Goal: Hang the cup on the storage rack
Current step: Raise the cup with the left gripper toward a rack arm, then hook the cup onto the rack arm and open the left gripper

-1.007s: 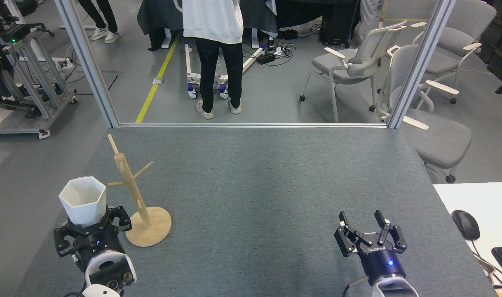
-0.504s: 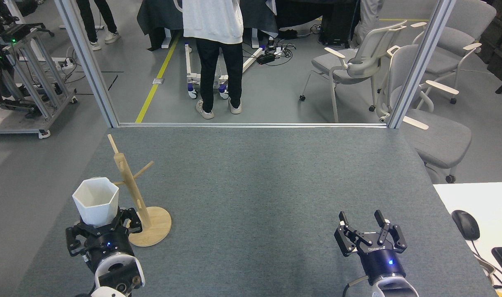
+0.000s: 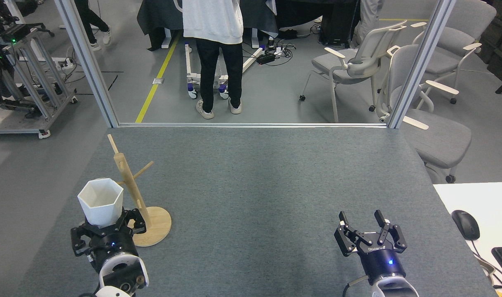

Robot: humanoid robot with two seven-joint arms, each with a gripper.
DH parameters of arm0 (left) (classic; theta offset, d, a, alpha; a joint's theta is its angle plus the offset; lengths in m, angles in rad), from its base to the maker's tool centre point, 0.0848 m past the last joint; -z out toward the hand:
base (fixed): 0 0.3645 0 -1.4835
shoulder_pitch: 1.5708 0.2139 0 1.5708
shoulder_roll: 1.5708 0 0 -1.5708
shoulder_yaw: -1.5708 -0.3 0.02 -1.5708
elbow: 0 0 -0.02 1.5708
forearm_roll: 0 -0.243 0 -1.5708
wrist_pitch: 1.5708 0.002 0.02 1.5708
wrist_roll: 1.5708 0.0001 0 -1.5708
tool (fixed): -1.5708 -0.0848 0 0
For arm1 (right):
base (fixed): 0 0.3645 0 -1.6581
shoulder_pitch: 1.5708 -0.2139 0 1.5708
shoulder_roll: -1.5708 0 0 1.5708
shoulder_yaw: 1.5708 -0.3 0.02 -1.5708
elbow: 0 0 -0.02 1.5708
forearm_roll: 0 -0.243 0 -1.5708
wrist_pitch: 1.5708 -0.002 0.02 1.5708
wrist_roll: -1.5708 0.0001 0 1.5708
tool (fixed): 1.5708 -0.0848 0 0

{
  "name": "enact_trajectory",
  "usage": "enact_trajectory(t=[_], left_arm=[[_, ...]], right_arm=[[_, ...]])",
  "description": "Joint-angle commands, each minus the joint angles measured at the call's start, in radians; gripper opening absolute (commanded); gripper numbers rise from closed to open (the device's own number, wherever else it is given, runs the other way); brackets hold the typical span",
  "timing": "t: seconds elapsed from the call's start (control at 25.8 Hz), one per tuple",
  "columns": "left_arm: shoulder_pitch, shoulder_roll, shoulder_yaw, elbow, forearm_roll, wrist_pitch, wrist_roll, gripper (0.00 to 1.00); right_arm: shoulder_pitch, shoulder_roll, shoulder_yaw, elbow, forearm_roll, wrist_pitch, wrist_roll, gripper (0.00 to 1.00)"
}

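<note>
A: Storage rack (image 3: pixel 132 194) stands just right of the left gripper (image 3: pixel 106 225), which clamps the cup (image 3: pixel 100 202) upright by its base.

B: Line the rim tab onto a peg, gently. Right gripper (image 3: pixel 364 225) idles with jaws spread, well apart.

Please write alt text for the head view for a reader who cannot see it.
The left end effector holds a white cup upright beside a wooden rack on a grey table. The right end effector rests open and empty. A person stands beyond the table.
</note>
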Motion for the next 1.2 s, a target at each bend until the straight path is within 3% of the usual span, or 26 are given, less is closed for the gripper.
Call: enact_trajectory(t=[0.0,0.04,0.12,0.74,0.93,1.05,1.16], left_arm=[[-0.009,-0.003,0.000,0.013,0.000,-0.021,0.028,0.51],[-0.012,-0.005,0.000,0.021,0.000,-0.033,0.040,0.63],[-0.014,-0.008,0.000,0.024,-0.002,-0.043,0.052,0.99],[-0.008,-0.006,0.000,0.024,-0.005,-0.084,0.049,0.99],[0.022,-0.006,-0.002,0.018,-0.003,-0.089,0.055,0.99],[0.069,-0.008,0.000,0.001,-0.005,-0.095,0.055,0.99],[0.100,-0.008,0.003,-0.016,-0.005,-0.093,0.068,0.99]], right_arm=[[-0.003,0.000,0.000,0.000,0.000,0.000,0.000,0.99],[-0.003,0.000,0.000,0.000,0.000,0.000,0.000,0.99],[-0.005,0.000,0.000,0.000,0.000,0.000,0.000,0.99],[-0.014,0.002,-0.002,-0.017,0.000,0.003,0.000,0.99],[-0.025,0.002,-0.009,-0.097,0.000,0.004,0.000,0.99],[0.027,-0.002,-0.028,-0.210,0.006,0.006,0.000,0.99],[0.060,0.000,-0.048,-0.224,0.017,0.007,0.006,0.99]])
